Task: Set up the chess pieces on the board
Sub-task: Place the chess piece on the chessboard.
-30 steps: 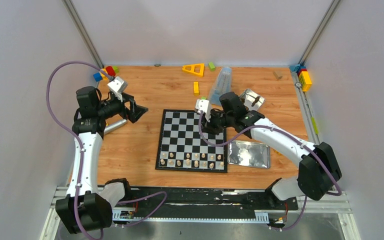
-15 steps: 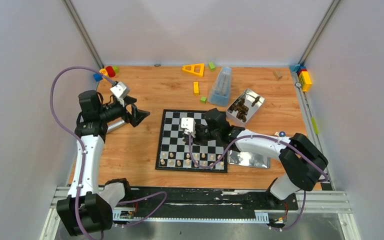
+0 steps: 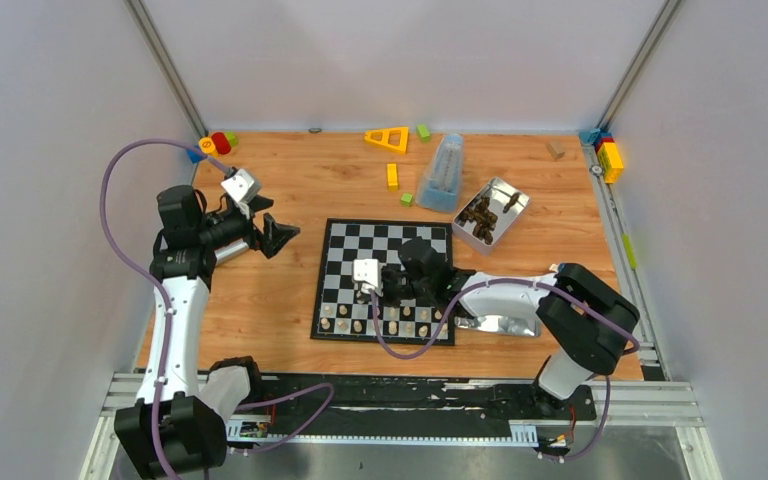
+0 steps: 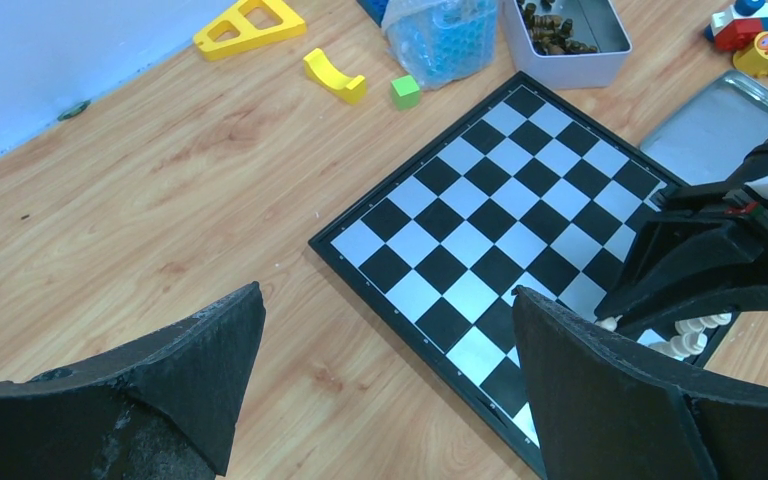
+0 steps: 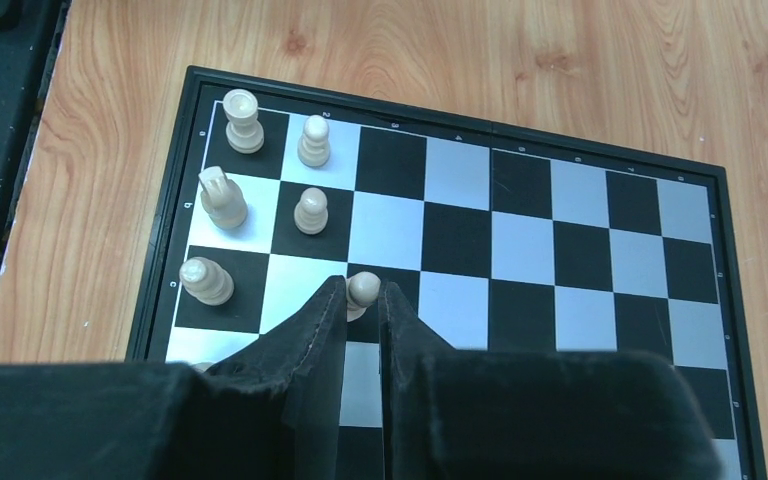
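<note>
**Right jaws:** closed on a pale pawn (image 5: 363,288), pinched at the body with its round head showing above the tips. The right arm (image 3: 505,288) reaches across the near half of the board (image 5: 560,250). This puts the pawn about one row farther in than two standing pawns (image 5: 310,210) of the second row. It is judged to be headed for the next free square of that row. I cannot tell whether its base touches the board.

**Left jaws:** wide open and empty, above bare counter (image 4: 160,200) to the left of the board and well apart from every piece. They are judged to be parked there to leave the right arm room.

**Chess pieces:** the pale set is cream, lathe-turned and smooth, and each base is narrower than its square. A rook (image 5: 243,120), a knight (image 5: 222,197) and a bishop (image 5: 205,280) stand upright on the edge row. In the top view the pale men (image 3: 380,325) occupy only the board's near ranks. The dark men lie heaped in an open tin (image 3: 490,212) beyond the far right corner, off the board.
</note>
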{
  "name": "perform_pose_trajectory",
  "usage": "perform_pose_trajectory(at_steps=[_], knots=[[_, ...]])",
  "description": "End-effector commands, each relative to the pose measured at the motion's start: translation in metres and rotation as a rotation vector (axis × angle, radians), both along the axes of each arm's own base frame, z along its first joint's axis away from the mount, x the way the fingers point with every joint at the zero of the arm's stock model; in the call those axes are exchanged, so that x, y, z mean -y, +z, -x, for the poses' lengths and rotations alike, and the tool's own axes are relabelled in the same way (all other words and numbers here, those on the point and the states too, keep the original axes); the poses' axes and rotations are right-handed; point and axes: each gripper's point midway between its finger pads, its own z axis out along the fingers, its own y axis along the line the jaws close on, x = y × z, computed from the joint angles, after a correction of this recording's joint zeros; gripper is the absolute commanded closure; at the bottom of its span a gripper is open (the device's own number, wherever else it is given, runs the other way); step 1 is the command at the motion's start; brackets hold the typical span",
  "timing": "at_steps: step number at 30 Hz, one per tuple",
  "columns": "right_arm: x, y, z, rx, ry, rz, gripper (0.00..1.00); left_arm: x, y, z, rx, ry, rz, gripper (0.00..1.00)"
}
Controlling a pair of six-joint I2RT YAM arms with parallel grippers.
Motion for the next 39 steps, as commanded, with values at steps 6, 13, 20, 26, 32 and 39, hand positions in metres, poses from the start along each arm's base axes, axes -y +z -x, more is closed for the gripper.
perform_pose_trajectory(at_steps=[6,13,20,26,32,39], knots=[[-0.011,-0.01,0.011,0.012,0.043,-0.018,1.0,-0.002,0.005,-0.002,0.059,-0.003,-0.019,0.0],[-0.013,-0.014,0.014,0.003,0.054,-0.008,1.0,-0.002,0.004,-0.004,0.058,-0.005,-0.018,0.0],[-0.014,-0.018,0.015,-0.006,0.06,0.005,0.99,-0.002,0.002,-0.004,0.056,-0.006,-0.021,0.0],[-0.016,-0.02,0.015,-0.012,0.065,0.014,0.98,-0.003,0.001,-0.004,0.056,-0.006,-0.022,0.0],[-0.015,-0.022,0.016,-0.012,0.068,0.024,0.95,-0.003,-0.001,-0.004,0.058,-0.008,-0.027,0.0],[-0.014,-0.019,0.014,-0.002,0.062,0.023,0.85,-0.003,-0.003,-0.005,0.053,-0.009,-0.029,0.0]])
